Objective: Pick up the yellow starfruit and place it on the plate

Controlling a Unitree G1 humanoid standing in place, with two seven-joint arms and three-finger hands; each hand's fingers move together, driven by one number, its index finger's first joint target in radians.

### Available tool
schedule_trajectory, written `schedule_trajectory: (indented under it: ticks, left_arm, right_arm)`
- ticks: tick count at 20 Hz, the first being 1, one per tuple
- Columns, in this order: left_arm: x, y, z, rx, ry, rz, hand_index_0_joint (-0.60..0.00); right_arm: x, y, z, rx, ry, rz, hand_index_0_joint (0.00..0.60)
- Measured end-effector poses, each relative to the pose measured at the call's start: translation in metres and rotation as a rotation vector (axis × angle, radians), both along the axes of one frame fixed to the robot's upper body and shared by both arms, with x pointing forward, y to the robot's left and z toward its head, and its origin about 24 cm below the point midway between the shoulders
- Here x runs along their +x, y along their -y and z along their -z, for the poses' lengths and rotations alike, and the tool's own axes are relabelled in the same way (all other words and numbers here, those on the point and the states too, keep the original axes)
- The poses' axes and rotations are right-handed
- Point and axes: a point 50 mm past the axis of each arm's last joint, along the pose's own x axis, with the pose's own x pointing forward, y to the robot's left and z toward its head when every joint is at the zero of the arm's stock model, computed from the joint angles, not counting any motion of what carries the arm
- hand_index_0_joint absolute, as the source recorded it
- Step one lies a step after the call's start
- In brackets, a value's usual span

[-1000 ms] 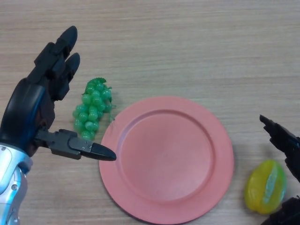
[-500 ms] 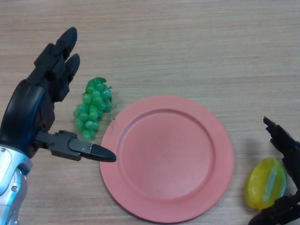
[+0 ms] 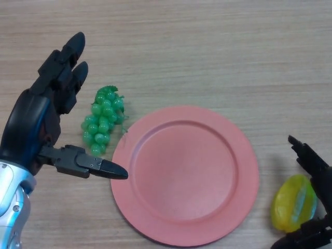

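Observation:
The yellow starfruit [image 3: 294, 203] lies on the wooden table at the lower right, just right of the pink plate [image 3: 185, 173]. My right hand [image 3: 314, 166] comes in at the right edge, open around the starfruit: fingers just above and beside it, thumb showing below it at the bottom edge. I cannot tell whether they touch it. My left hand [image 3: 39, 122] hovers open at the left, fingers pointing up and thumb pointing toward the plate's left rim.
A bunch of green grapes [image 3: 102, 120] lies between my left hand and the plate's upper left rim. The wooden table [image 3: 207, 46] extends bare across the far side.
My right hand's thumb has closed in slightly beneath the starfruit. The starfruit, plate, grapes and left hand have not moved.

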Motion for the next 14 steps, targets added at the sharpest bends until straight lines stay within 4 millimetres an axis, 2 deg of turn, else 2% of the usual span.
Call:
schedule_trajectory:
  ticks: [2, 11, 14]
  left_arm:
    - [0.0, 0.0, 0.0, 0.0, 0.0, 0.0, 0.0]
    - [0.0, 0.0, 0.0, 0.0, 0.0, -0.001, 0.0]
    - [0.0, -0.001, 0.0, 0.0, -0.003, -0.002, 0.0]
  right_arm:
    - [0.0, 0.0, 0.001, 0.0, -0.004, 0.002, 0.6]
    - [0.001, 0.002, -0.004, 0.015, 0.006, 0.03, 0.6]
    - [0.007, -0.004, -0.029, 0.047, 0.069, 0.004, 0.6]
